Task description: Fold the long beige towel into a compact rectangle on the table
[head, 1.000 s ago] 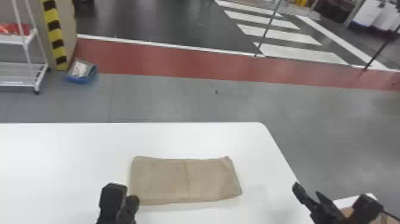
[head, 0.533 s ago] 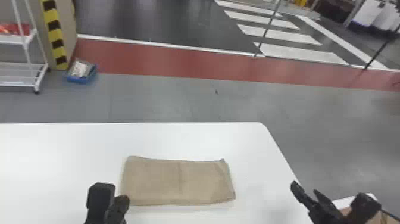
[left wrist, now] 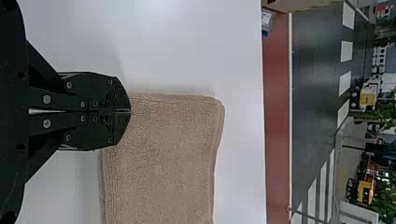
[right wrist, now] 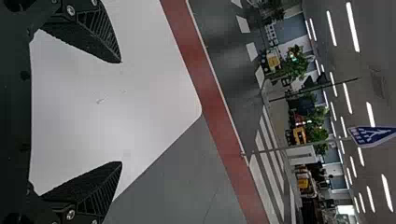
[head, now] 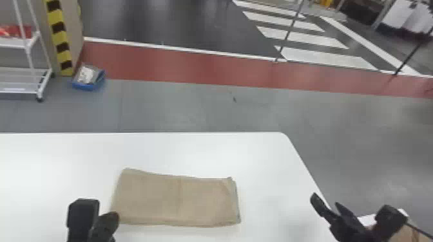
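In the head view, the towel [head: 180, 201] is laid flat on the white table [head: 199, 151], low in the frame and a little left of its middle; it is folded into a rectangle, with its long sides set across the frame; the left gripper [head: 98, 209] is placed at the towel's lower left corner, its fingers pressed together, though whether any cloth is pinched cannot be told; the right gripper [head: 351, 206] is held at the lower right of the frame, well apart from the towel, its fingers spread wide and nothing held.
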Controlling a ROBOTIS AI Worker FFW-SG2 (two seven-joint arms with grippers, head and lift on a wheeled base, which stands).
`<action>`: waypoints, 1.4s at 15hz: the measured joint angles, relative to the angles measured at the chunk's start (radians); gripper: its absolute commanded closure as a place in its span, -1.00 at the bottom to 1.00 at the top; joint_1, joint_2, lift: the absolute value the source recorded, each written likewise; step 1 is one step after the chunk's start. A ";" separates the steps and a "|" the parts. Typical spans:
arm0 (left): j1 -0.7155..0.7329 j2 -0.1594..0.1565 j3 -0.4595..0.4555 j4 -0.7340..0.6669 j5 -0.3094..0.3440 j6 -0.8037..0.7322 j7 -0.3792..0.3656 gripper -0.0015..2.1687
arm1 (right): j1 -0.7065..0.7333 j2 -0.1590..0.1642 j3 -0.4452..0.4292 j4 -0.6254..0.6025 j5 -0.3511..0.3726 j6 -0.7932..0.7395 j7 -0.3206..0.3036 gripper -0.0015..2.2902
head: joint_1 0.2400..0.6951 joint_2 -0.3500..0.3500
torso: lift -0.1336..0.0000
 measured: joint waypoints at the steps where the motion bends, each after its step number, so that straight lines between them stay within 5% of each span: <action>1: 0.005 0.002 0.010 -0.004 0.001 0.001 -0.003 0.58 | -0.001 0.000 0.002 -0.004 0.000 0.003 -0.001 -0.90 | 1.00 -1.00 | 1.00; 10: 0.074 0.023 0.050 -0.143 0.016 0.008 -0.027 0.47 | -0.005 0.029 0.069 -0.076 0.003 0.084 -0.009 -0.83 | 1.00 -1.00 | 1.00; 18: 0.103 0.029 0.016 -0.205 0.012 -0.079 -0.056 0.28 | -0.077 0.034 0.341 -0.143 0.064 0.341 -0.133 -0.83 | 1.00 -0.99 | 1.00; 21: 0.113 0.044 0.017 -0.217 0.005 -0.083 -0.049 -0.70 | -0.165 0.035 0.396 -0.132 0.109 0.548 -0.148 -0.83 | 1.00 -0.83 | 1.00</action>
